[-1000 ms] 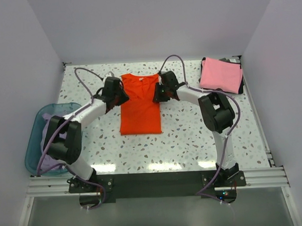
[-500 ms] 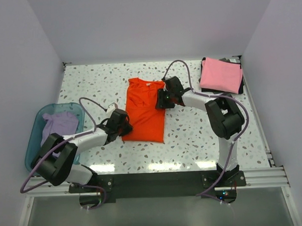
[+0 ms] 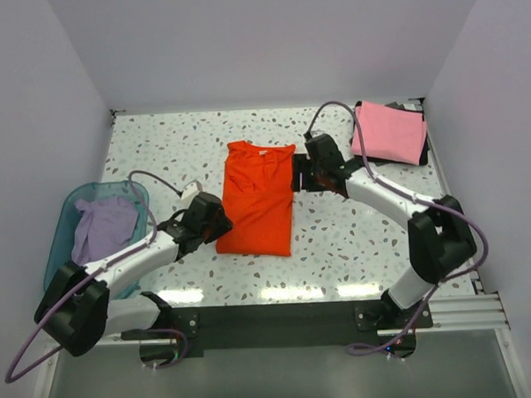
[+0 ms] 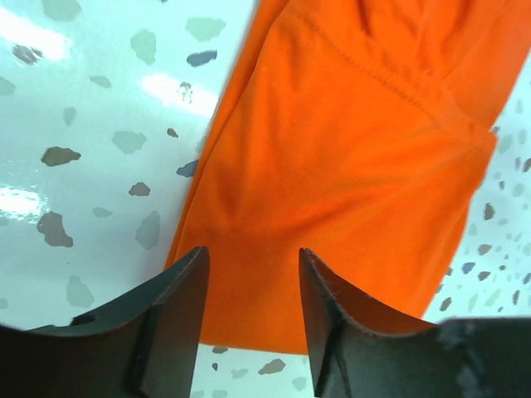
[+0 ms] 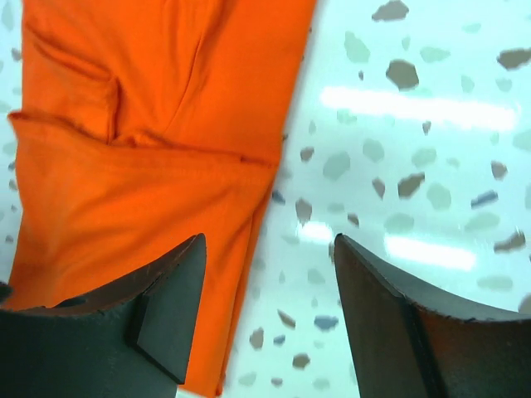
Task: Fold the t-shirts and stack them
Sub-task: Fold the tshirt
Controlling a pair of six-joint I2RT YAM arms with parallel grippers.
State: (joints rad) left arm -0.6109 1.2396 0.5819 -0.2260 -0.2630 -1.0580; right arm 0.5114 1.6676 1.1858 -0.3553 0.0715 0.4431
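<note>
While left claw [image 4: 252, 259] and right claw [image 5: 270, 245] gape apart, the orange-red t-shirt [image 3: 259, 199] lies smooth — oblong.

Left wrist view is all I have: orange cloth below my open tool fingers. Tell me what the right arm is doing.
Observer: The right tool sits at the orange shirt's right side, near the collar end. It is open and grips nothing.
Operator: Give me the other shirts' positions.
Observer: A pink shirt lies folded at the far right corner of the table.
Operator: Now the third one.
Observer: A lavender shirt lies crumpled, not folded, inside the teal basin at the table's left edge.
</note>
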